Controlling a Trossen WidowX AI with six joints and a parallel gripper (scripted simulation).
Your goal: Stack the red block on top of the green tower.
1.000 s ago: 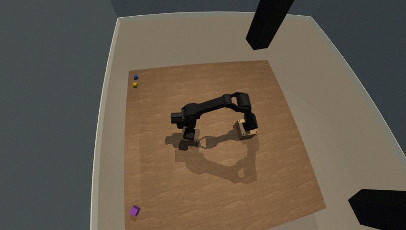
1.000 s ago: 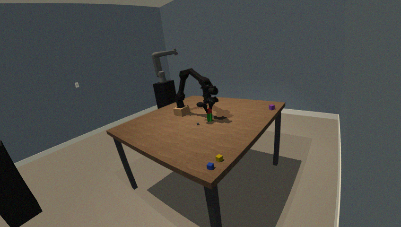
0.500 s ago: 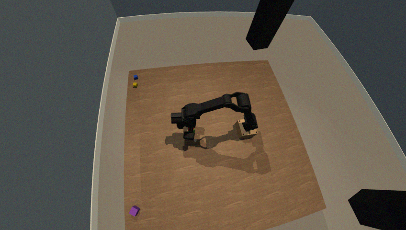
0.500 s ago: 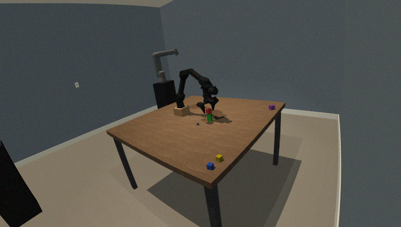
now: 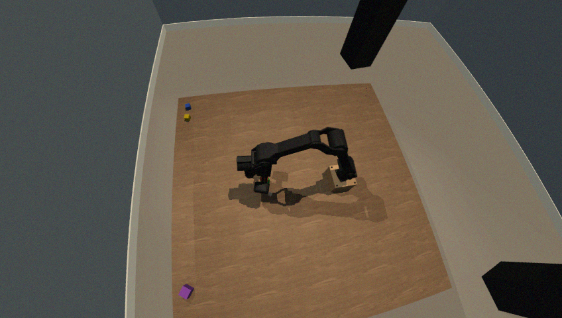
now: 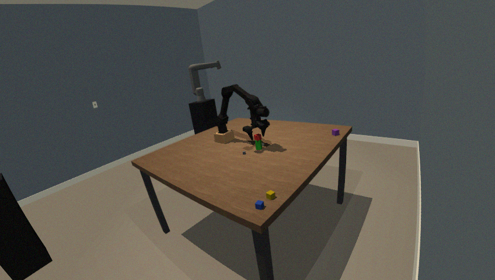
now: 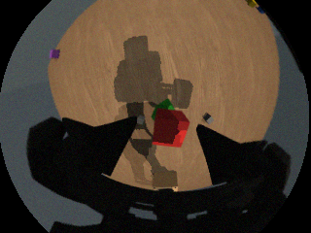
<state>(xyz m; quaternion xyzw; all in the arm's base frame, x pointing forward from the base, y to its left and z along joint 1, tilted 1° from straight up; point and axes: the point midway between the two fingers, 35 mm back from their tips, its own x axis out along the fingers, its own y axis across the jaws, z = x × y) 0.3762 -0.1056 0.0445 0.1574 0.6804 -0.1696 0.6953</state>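
Note:
The red block (image 6: 257, 136) (image 7: 170, 127) sits on top of the upright green tower (image 6: 258, 144) (image 7: 166, 104). In the exterior view it looks slightly offset to the left on the tower. My gripper (image 6: 257, 137) (image 7: 167, 123) is open, pointing down, with one finger on each side of the red block. The wrist view shows a gap between the block and each finger. In the top view the arm and a finger hide most of the stack.
A blue block (image 5: 187, 106) (image 6: 259, 205) and a yellow block (image 5: 187, 117) (image 6: 270, 195) lie near one table corner. A purple block (image 5: 185, 291) (image 6: 335, 132) (image 7: 54, 53) lies near another. A tiny grey cube (image 6: 244, 153) (image 7: 208, 117) lies close to the tower, and another (image 7: 140, 120) shows by a fingertip.

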